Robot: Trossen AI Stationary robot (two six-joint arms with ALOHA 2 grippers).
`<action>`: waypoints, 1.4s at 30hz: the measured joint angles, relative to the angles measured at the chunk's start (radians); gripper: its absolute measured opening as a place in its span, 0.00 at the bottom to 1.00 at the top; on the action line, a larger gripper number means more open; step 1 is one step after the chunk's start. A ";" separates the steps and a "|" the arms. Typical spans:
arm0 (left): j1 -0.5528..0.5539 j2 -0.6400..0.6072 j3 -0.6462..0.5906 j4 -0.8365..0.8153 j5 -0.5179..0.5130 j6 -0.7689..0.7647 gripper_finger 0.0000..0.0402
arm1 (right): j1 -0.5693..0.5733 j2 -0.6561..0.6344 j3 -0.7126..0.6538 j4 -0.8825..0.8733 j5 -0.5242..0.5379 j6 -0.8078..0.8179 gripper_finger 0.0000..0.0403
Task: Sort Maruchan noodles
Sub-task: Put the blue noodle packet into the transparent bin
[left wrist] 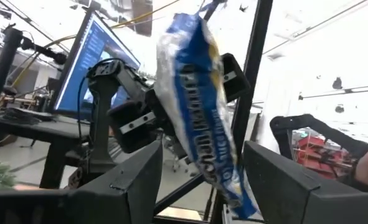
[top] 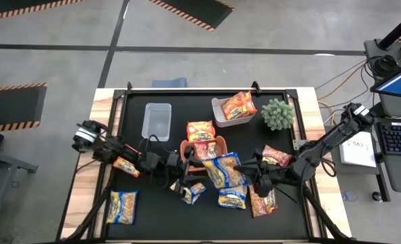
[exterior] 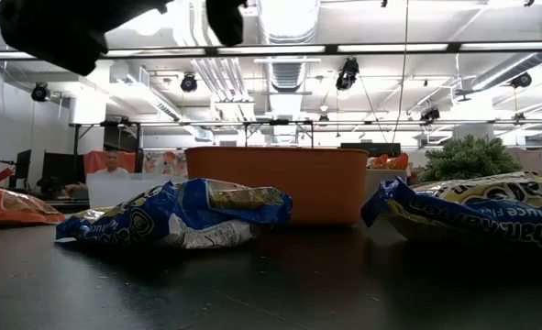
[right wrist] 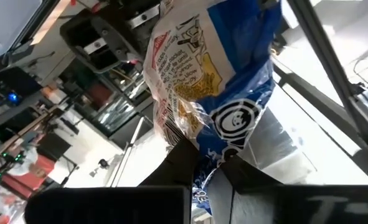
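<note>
Where the black worktop [top: 159,224] fills the wooden table, both arms reach in from opposite sides and meet above its middle. The right gripper [right wrist: 208,165] is clamped on the lower edge of a blue-and-yellow packet [top: 224,169], which is lifted clear of the worktop. The left gripper [left wrist: 202,186] stands wide apart, one finger on either side of that packet and neither visibly touching it. This looks like a mid-air handover from right to left, though a plain lift cannot be ruled out.

An orange bin [top: 186,148] sits near the centre with an orange packet [top: 201,130] at its far rim. A clear bin [top: 156,120] lies toward the far-left part. A white bin [top: 218,114] near the far edge holds another orange packet [top: 239,105], with the potted plant [top: 277,114] just beside it. Loose packets lie along the front half: a blue one [top: 122,205] near the front-left corner, two blue ones [top: 233,198] under the grippers, and red ones [top: 262,201] to the right.

To do the transfer well, the left fingers should close on the flat middle of the packet, square to its faces. The right should let go only once that grip is firm, since the glossy film probably slips and crumples.
</note>
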 joint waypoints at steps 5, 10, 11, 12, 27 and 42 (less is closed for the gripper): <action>0.009 0.019 0.028 -0.014 -0.001 -0.001 0.51 | -0.007 0.000 0.000 -0.016 -0.001 -0.025 0.03; 0.010 0.028 0.050 -0.013 0.000 0.000 0.51 | -0.010 0.000 0.000 -0.045 -0.003 -0.045 0.03; 0.011 0.028 0.052 -0.015 0.000 0.000 0.51 | -0.010 0.000 0.000 -0.053 -0.003 -0.044 0.03; 0.012 0.028 0.055 -0.015 0.003 0.003 0.51 | -0.014 0.000 0.000 -0.064 -0.003 -0.045 0.03; 0.039 0.028 0.067 -0.036 -0.026 -0.001 0.37 | -0.022 0.003 0.000 -0.090 0.001 -0.037 0.03; 0.041 0.028 0.066 -0.042 -0.028 -0.001 0.15 | -0.022 0.003 0.000 -0.107 0.004 0.103 0.05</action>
